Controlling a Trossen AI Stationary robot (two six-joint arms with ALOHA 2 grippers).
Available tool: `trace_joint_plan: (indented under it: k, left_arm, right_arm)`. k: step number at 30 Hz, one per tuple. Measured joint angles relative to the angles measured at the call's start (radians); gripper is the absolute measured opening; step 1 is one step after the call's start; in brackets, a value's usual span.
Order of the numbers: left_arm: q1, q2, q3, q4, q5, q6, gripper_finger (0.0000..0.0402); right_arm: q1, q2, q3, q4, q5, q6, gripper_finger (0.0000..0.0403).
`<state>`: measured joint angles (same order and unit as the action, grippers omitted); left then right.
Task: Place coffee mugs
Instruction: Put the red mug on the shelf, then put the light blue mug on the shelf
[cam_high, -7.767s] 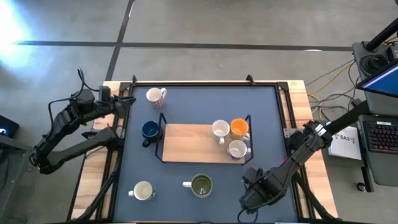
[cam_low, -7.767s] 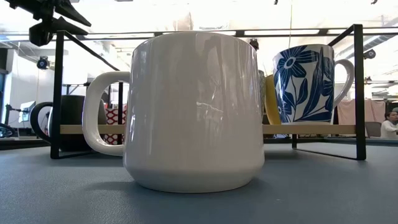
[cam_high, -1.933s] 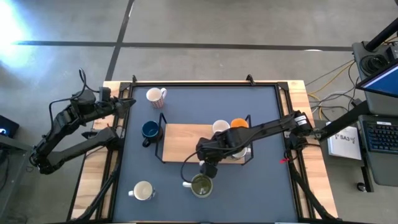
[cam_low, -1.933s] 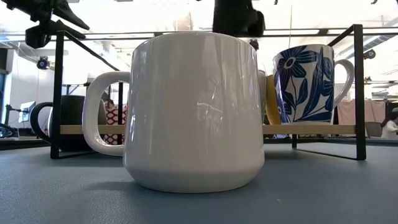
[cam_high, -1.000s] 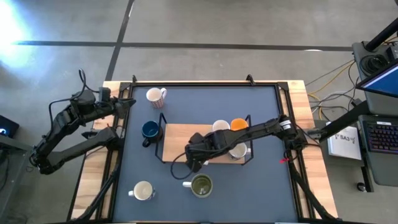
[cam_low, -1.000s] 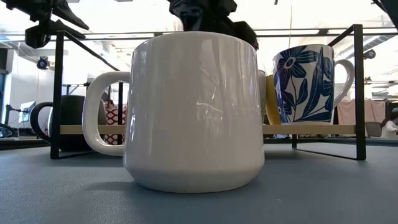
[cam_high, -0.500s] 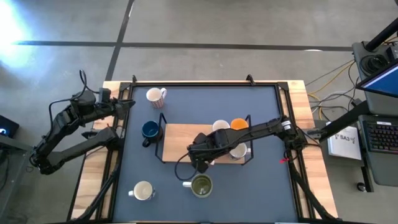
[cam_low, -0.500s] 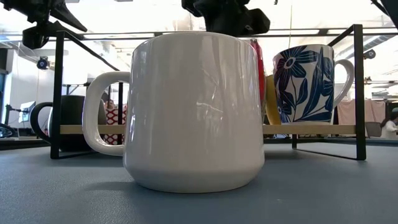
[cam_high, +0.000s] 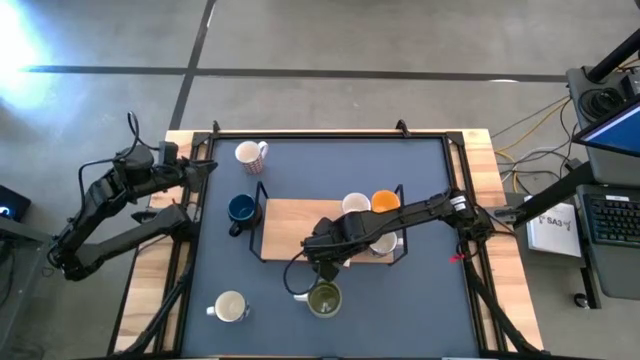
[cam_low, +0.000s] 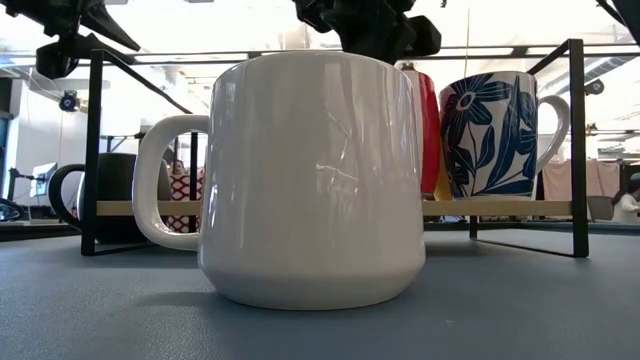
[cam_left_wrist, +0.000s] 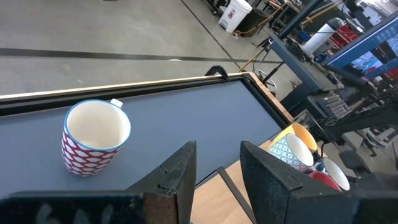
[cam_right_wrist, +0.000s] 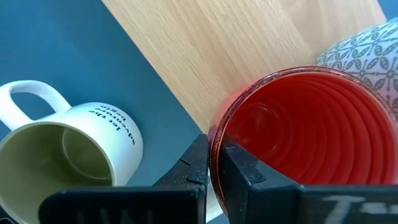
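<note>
The right claw (cam_right_wrist: 214, 165) pinches the rim of the red mug (cam_right_wrist: 305, 137), holding it upright over the near edge of the wooden rack (cam_high: 300, 228) for placement beside the mugs already there. The left claw (cam_left_wrist: 217, 165) waits open at the surface's far left. Lettering on the white mug (cam_right_wrist: 74, 146) below cannot be read.

A wooden tray (cam_high: 300, 228) sits on the blue mat (cam_high: 430, 180).

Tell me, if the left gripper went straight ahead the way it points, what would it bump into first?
Probably nothing soon. The left gripper points over bare blue mat, with the red-patterned mug off to one side. The rack's mugs lie farther on, though depth is unclear.
</note>
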<state>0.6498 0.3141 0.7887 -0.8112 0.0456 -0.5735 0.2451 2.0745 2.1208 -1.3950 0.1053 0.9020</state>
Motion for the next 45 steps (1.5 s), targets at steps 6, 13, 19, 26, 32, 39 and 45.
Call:
trace_joint_plan:
  k: [6, 13, 19, 26, 32, 39, 45]
  left_arm:
    - [0.0, -0.001, 0.0, -0.01, 0.0, 0.008, 0.0107]
    - [0.0, -0.006, 0.0, -0.017, 0.0, 0.011, 0.0107]
    - [0.0, -0.016, 0.0, -0.017, 0.0, 0.001, 0.0107]
    - [0.0, -0.03, 0.0, -0.016, 0.041, -0.027, 0.0107]
    - [0.0, -0.027, 0.0, -0.02, 0.131, -0.043, 0.0107]
    - [0.0, 0.069, 0.0, -0.102, 0.122, -0.055, 0.0107]
    - [0.0, 0.205, 0.0, -0.111, 0.117, 0.035, 0.0107]
  right_arm:
    - [0.0, -0.001, 0.0, -0.003, 0.0, 0.0, 0.0014]
    - [-0.001, -0.006, 0.0, -0.01, -0.001, -0.013, 0.0052]
    - [-0.001, -0.022, -0.001, -0.012, -0.008, -0.024, 0.0079]
    - [0.003, -0.084, -0.001, 0.015, -0.007, 0.004, 0.0083]
    - [0.029, -0.129, -0.001, 0.113, 0.0, -0.011, 0.0073]
    - [0.064, -0.148, -0.001, 0.127, 0.0, -0.02, 0.0071]
    - [0.091, -0.163, -0.001, 0.107, -0.001, -0.062, 0.008]
